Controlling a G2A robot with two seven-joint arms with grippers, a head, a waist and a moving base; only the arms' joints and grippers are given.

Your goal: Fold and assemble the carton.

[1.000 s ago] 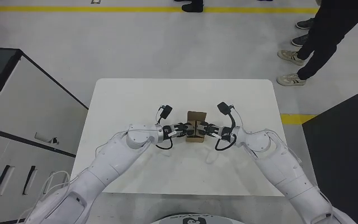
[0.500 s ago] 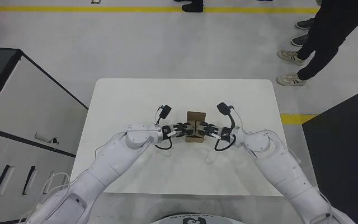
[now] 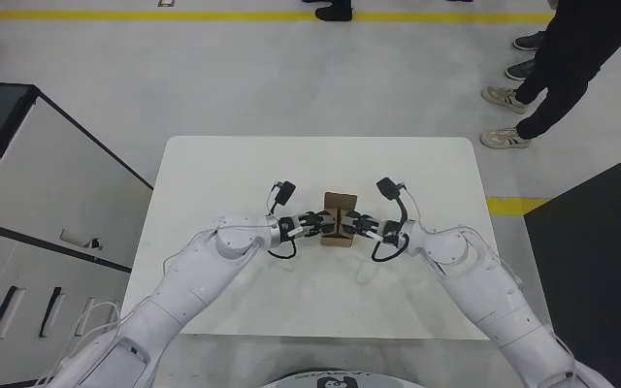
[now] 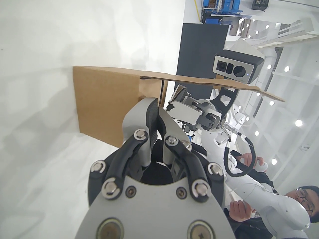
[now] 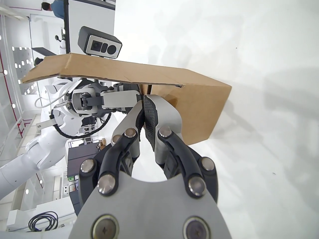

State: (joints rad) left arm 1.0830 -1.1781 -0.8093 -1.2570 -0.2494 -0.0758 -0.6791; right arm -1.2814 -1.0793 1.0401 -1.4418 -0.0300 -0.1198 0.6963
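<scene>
The small brown cardboard carton (image 3: 339, 221) stands on the white worktop (image 3: 243, 175) directly between the left gripper (image 4: 157, 115) and right gripper (image 5: 145, 110), each clamped on one side edge; mid-fold, I judge, and next its long open flap (image 4: 211, 83) needs closing evenly.

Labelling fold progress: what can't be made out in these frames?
1. Top view: the carton is too small and an arm crowds each side, so the flap state is unreadable.
2. Left wrist view: the left gripper covers the carton edge it pinches, and the open flap hides the interior.
3. Right wrist view: the right gripper and the same flap hide the interior.
</scene>
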